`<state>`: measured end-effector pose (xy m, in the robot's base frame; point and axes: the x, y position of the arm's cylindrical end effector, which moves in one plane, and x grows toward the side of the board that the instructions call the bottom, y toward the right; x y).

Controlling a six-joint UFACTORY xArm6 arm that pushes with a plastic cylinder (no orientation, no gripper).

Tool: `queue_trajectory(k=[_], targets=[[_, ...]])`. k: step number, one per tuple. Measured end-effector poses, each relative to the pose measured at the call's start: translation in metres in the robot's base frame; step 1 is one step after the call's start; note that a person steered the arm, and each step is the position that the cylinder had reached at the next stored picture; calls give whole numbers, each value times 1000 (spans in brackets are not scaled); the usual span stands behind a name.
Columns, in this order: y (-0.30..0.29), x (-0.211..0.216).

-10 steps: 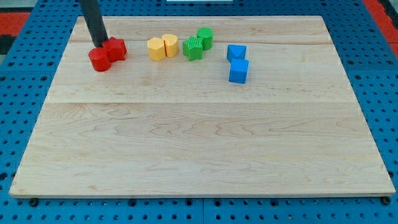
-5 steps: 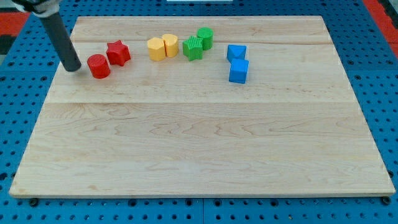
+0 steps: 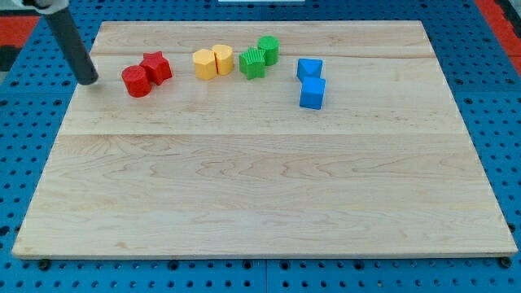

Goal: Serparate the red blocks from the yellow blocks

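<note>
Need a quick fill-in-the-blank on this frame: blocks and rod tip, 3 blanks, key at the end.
1. My tip sits to the view's ____ of the red cylinder block.
2. The red star-shaped block and the red cylinder block are ____ each other.
3. The two yellow blocks lie between the red blocks and the two ____ blocks on the wooden board.

Missing words: left; touching; green

My rod slanted down from the view's top left corner, its mount cut off by the frame. My tip [image 3: 89, 80] rested low at the view's left, rod fully visible.
</note>
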<state>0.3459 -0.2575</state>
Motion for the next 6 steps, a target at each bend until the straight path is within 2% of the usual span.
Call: queue_trajectory(k=[2,3,6], targets=[[88,37],[57,61],[-47,65]])
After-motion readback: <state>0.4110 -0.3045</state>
